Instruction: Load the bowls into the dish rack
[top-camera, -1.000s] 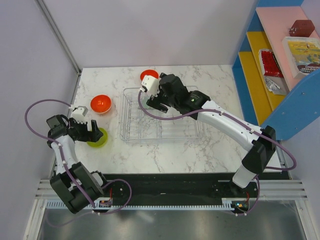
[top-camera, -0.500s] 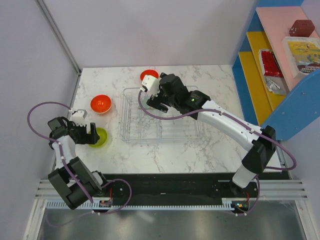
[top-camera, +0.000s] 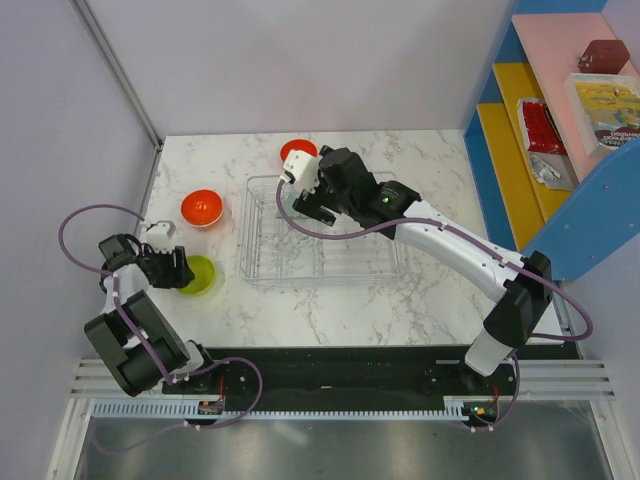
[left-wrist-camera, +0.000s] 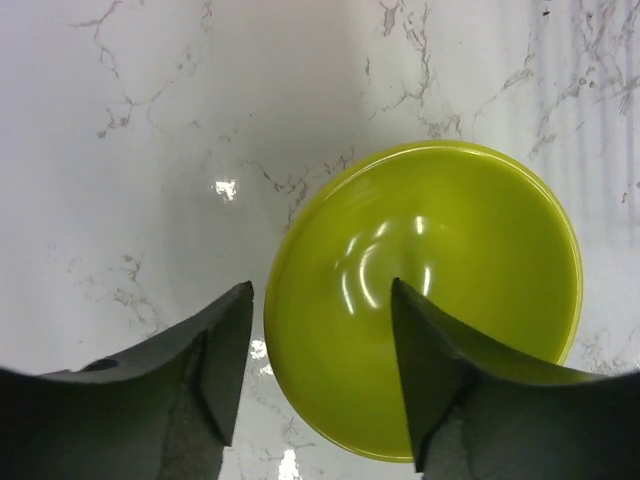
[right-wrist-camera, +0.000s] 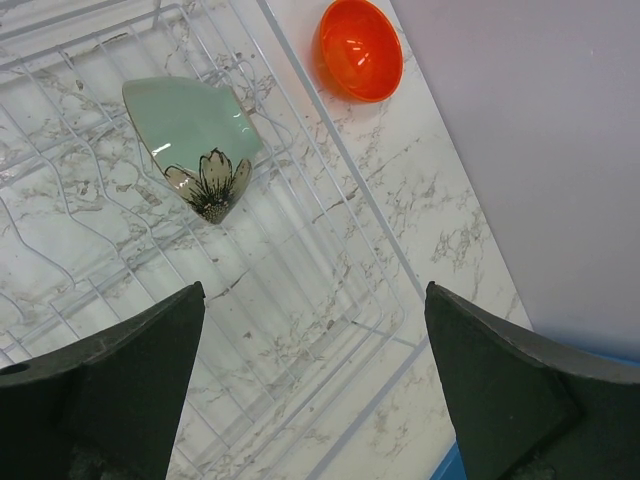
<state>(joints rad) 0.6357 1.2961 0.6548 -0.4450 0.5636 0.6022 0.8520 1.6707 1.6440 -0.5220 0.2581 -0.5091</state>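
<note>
Marble table (top-camera: 440, 170): dish rack (top-camera: 340, 262), three bowls (top-camera: 199, 274)

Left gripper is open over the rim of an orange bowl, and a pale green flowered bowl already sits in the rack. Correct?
No: the left wrist view shows the left gripper over a yellow-green bowl, not orange. Rest holds.

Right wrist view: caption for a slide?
Open right gripper over the dish rack; green flowered bowl tilted inside, orange bowl outside.

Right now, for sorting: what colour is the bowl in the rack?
Pale green bowl, flower motif; right wrist view.
</note>
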